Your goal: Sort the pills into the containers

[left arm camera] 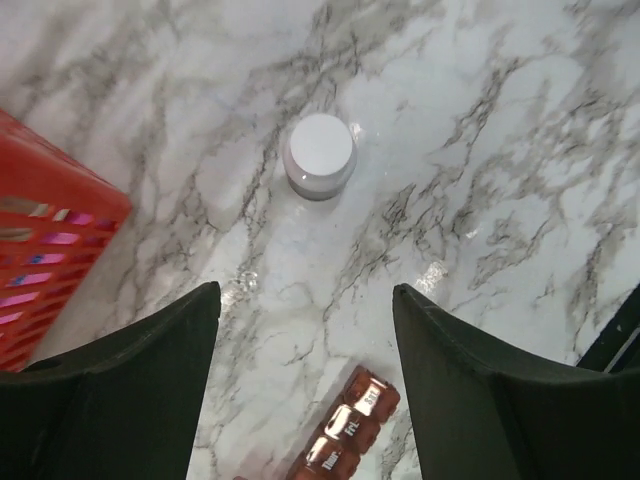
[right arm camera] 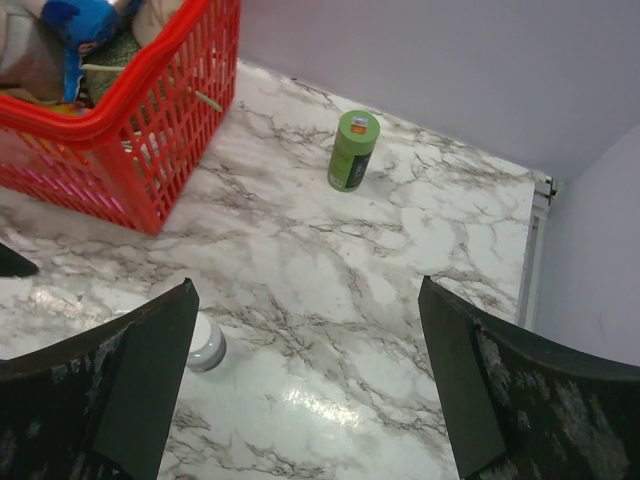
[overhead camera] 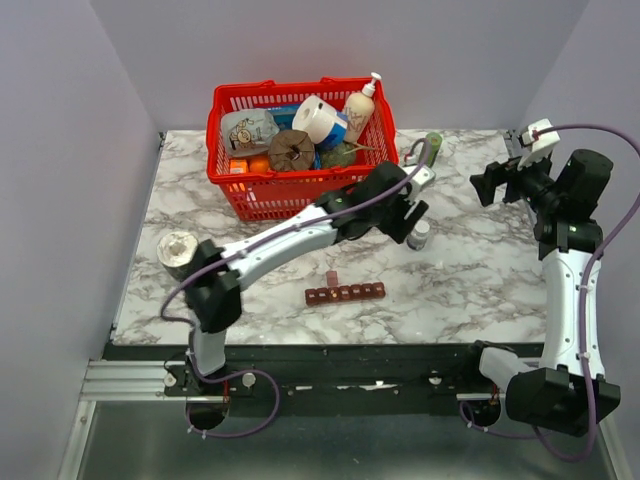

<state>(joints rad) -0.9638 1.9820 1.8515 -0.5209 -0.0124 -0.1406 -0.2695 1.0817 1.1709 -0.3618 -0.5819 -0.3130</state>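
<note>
The containers [overhead camera: 345,293] are a dark red-brown strip of small lidded compartments lying near the table's front, one lid [overhead camera: 331,277] standing up. In the left wrist view the strip's end [left arm camera: 345,435] shows day labels. My left gripper [overhead camera: 405,215] hangs above the marble between the strip and a small clear bottle with a white cap [overhead camera: 418,235]. Its jaws [left arm camera: 305,300] are open and empty, and the bottle [left arm camera: 320,155] stands ahead of them. My right gripper [overhead camera: 490,185] is open at the far right, holding nothing [right arm camera: 305,300]. No pills are in view.
A big red mesh basket [overhead camera: 240,190] full of household items stands at the back. A green bottle [overhead camera: 432,145] stands to its right, also seen upright from the right wrist [right arm camera: 353,150]. A grey cylinder [overhead camera: 178,250] sits near the left edge.
</note>
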